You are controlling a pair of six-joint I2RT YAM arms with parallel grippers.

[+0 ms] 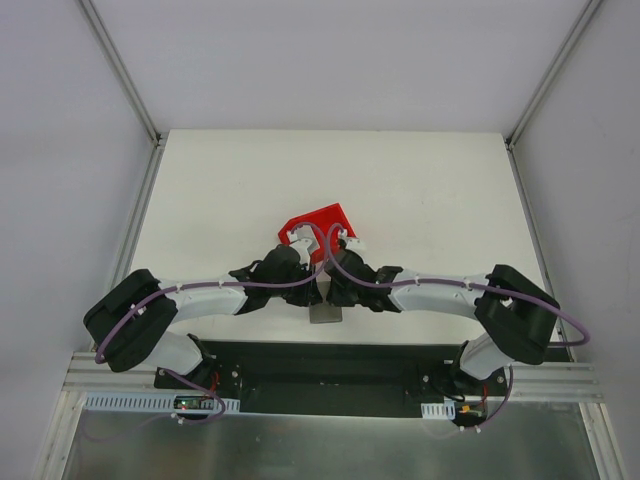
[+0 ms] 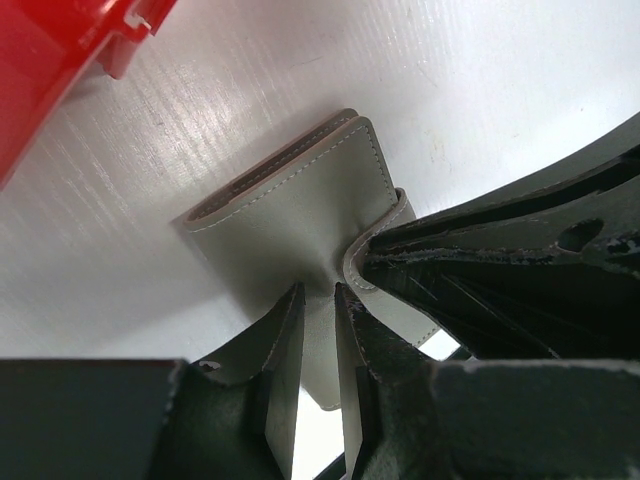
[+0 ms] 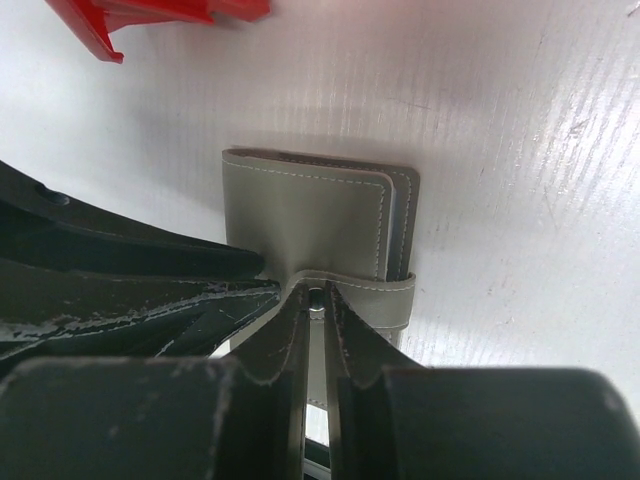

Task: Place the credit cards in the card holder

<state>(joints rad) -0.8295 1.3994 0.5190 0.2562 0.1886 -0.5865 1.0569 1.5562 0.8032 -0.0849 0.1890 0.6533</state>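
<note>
Left gripper [image 2: 318, 300] and right gripper [image 3: 315, 300] meet nose to nose at the near middle of the white table [image 1: 400, 190], both on the same small object, with the red bin [image 1: 325, 222] just beyond them. Between the two lies the grey card holder [image 3: 300, 215], folded flat on the table and apart from the bin. The left fingers rest on top of its body, while the right fingers are shut on the narrow closing strap [image 3: 385, 300] that wraps round its side. No credit cards can be made out with certainty in any view; whether they sit in the bin cannot be told. The likely step is peeling the strap open, and the risk lies in that thin purchase. A pull with too little bite could let the strap slip free, while a pull against a weak left hold could drag or flip the whole holder, leaving it closed to the cards.
</note>
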